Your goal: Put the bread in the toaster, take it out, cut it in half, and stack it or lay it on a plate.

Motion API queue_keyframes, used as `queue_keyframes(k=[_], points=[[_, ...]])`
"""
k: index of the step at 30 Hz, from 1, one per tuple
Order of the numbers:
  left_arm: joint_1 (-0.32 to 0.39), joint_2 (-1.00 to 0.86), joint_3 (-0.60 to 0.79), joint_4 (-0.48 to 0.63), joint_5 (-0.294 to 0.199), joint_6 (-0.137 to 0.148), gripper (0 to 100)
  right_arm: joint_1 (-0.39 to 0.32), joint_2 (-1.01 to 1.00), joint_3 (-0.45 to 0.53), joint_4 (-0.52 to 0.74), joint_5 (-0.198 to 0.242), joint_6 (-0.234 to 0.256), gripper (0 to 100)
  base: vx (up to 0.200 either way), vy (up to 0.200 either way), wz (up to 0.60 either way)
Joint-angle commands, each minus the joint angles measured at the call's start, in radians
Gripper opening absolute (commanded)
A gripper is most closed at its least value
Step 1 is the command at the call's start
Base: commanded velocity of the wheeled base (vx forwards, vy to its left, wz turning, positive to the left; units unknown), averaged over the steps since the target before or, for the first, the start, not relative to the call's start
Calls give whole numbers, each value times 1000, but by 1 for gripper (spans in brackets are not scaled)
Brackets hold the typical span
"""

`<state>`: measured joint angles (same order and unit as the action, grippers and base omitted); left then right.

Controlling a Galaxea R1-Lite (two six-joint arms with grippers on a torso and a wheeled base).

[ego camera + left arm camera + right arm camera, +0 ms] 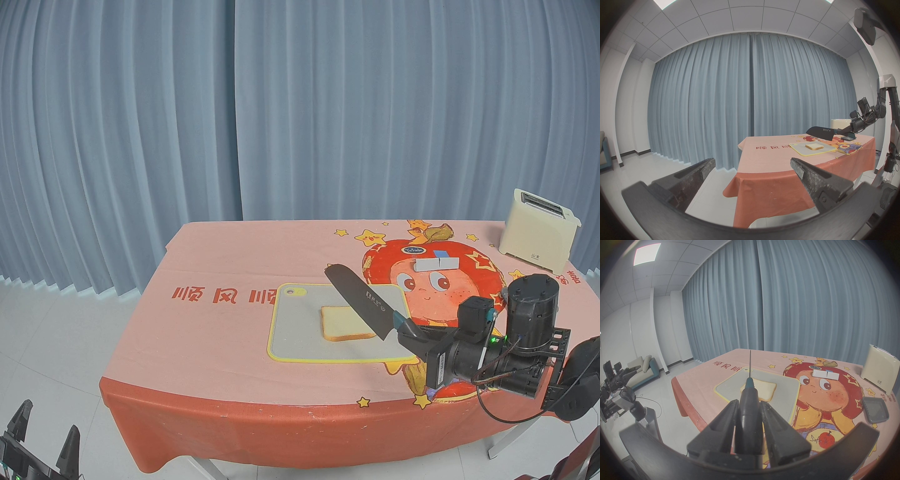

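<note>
R gripper [415, 331] was clamped on the knife [362, 300] handle, blade above the bread [344, 323] lying flat mid cutting board [294, 337] near the table [250, 250] front edge; slice looked light, soft, crumbly, so prob. best pinched gently by its crust.

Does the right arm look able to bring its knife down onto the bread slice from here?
Probably yes. The right gripper, jaws shut on the knife, holds the blade above the bread on the cutting board, with nothing between them.
</note>
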<state>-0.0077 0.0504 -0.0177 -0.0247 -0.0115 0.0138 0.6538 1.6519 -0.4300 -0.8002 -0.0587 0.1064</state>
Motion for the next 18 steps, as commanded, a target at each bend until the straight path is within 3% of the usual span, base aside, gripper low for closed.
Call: queue_keyframes(k=[1,18], points=[[0,0,18,0,1,0,100,0,2,0,-1,-1,-1,0,0,0,0],[0,0,18,-1,5,2,100,4,-3,0,-4,-1,-4,0,0,0,0]])
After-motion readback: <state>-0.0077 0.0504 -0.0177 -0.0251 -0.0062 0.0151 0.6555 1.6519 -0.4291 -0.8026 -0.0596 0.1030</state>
